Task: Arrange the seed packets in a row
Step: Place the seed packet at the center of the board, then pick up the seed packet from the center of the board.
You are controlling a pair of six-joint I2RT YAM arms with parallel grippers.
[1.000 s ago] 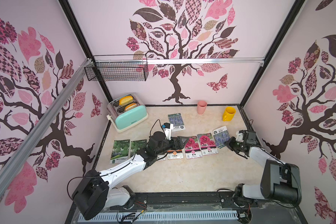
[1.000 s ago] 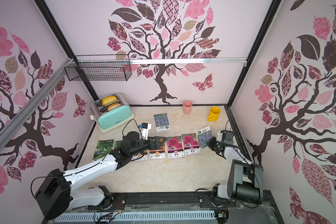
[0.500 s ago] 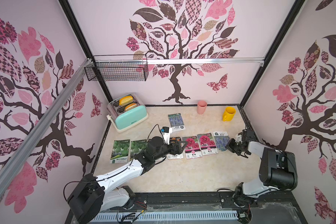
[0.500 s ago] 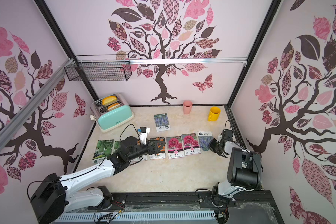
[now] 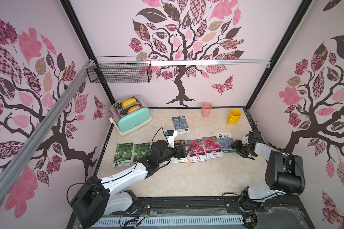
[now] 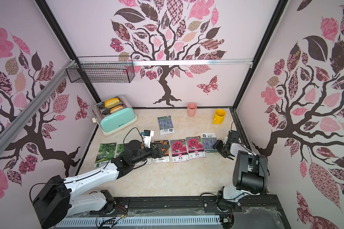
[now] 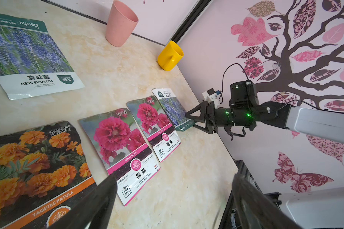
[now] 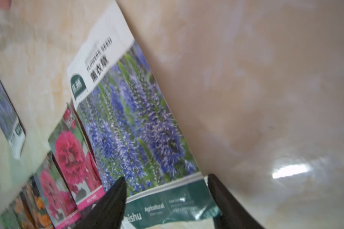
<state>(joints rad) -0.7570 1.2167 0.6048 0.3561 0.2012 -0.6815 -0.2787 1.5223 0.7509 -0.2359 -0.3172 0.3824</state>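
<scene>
From where I stand, the step in hand is setting down the lavender packet (image 5: 225, 141) at the right end of the row. It lies right of centre in both top views, just beside the two hollyhock packets (image 5: 196, 148). The right gripper (image 5: 235, 148) sits at that packet's lower right corner with its jaws apart. They straddle the green bottom strip without pinching it, and the packet lies flat on the table (image 5: 187, 178). To finish well, I'd have the gripper rise straight up before it pulls back toward the right edge of the frame. A low sideways retreat could catch the glossy corner and swing the packet out of line. The packet sits a little higher in the frame than its neighbours, and I cannot tell whether it overlaps the nearer hollyhock edge. The left gripper (image 5: 187, 151) hovers mid-row over the marigold packet (image 7: 34, 158), jaws wide and holding nothing. The gourd packets (image 5: 123, 153) close the row's left end. One more lavender packet, the stray one (image 5: 180, 124), lies apart above the row's middle and looks like the last to bring in.
</scene>
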